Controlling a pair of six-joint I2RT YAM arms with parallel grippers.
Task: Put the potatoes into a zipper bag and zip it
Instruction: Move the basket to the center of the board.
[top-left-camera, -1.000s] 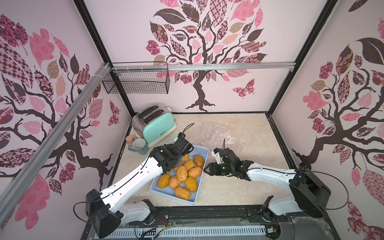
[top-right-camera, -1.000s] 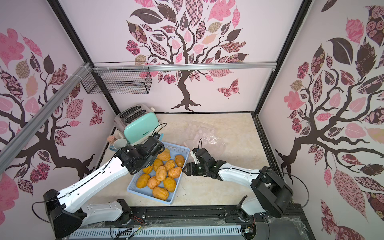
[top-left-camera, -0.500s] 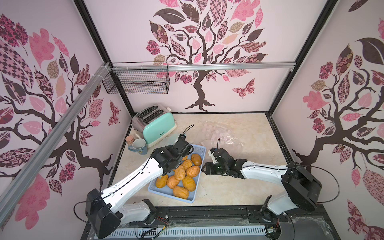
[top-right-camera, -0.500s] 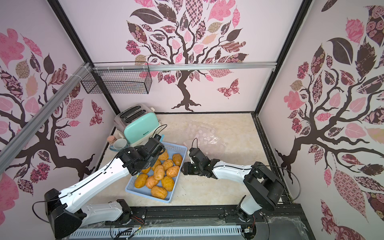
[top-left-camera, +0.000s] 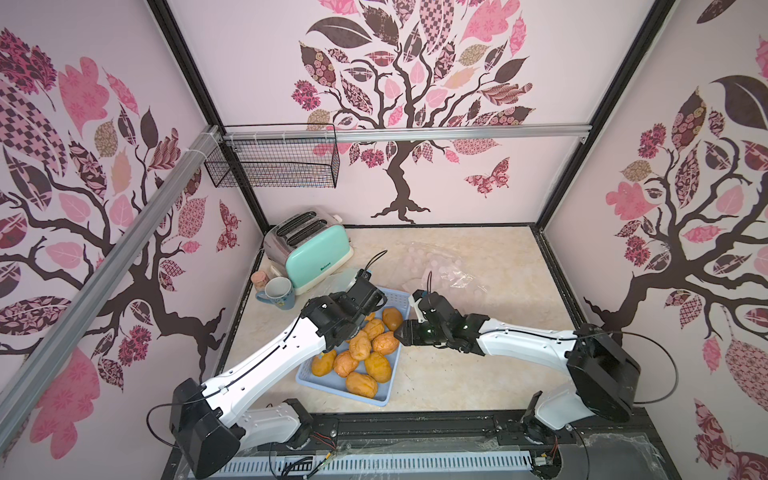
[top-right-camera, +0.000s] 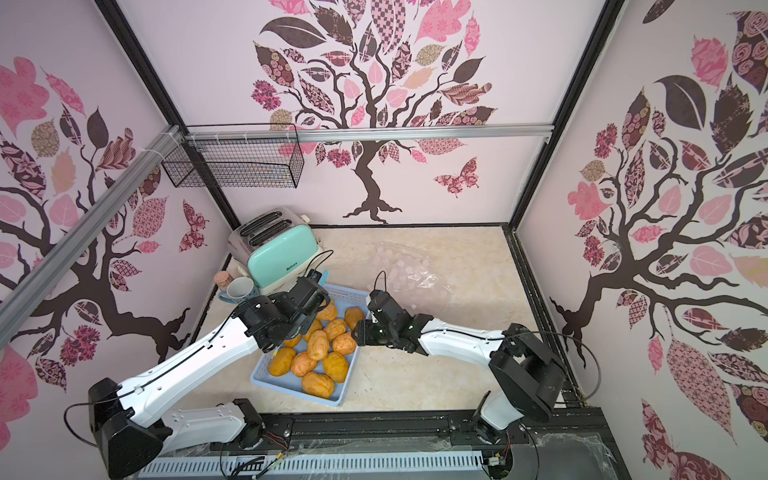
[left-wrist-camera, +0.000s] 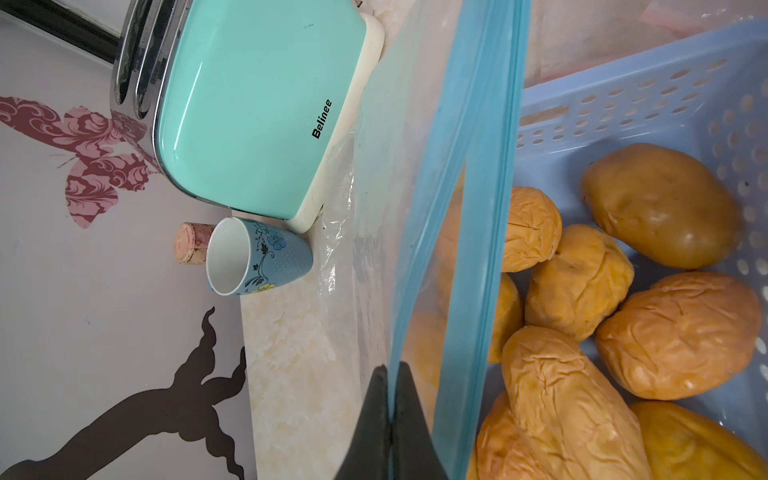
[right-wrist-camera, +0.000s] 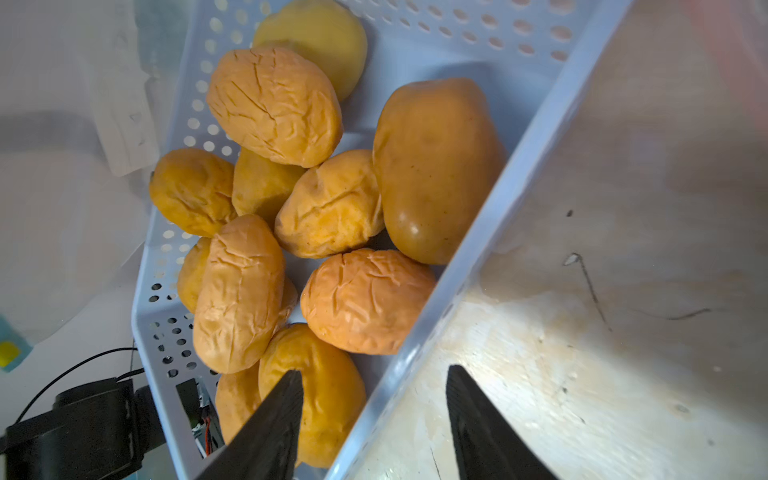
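Right gripper (right-wrist-camera: 374, 370) stands about half open astride the basket (right-wrist-camera: 519, 166) rim, holding nothing; one finger (right-wrist-camera: 274, 415) over the potatoes (right-wrist-camera: 365, 299) heaped inside, its mate above open table (right-wrist-camera: 623, 353) outside; left gripper (left-wrist-camera: 390, 370) is pinched tight on the zipper bag (left-wrist-camera: 469, 208) edge, which runs alongside the heap; toaster (left-wrist-camera: 249, 116) and cup (left-wrist-camera: 257, 257) crowd beyond it.

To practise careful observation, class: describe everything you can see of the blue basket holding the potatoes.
The pale blue basket is a shallow rectangular plastic tray, its low walls pierced with rows of holes. It rests on the marbled tabletop between the arms, piled with wrinkled orange potatoes. The right gripper, jaws open, straddles one long rim. The left gripper holds a zipper bag over its opposite side.
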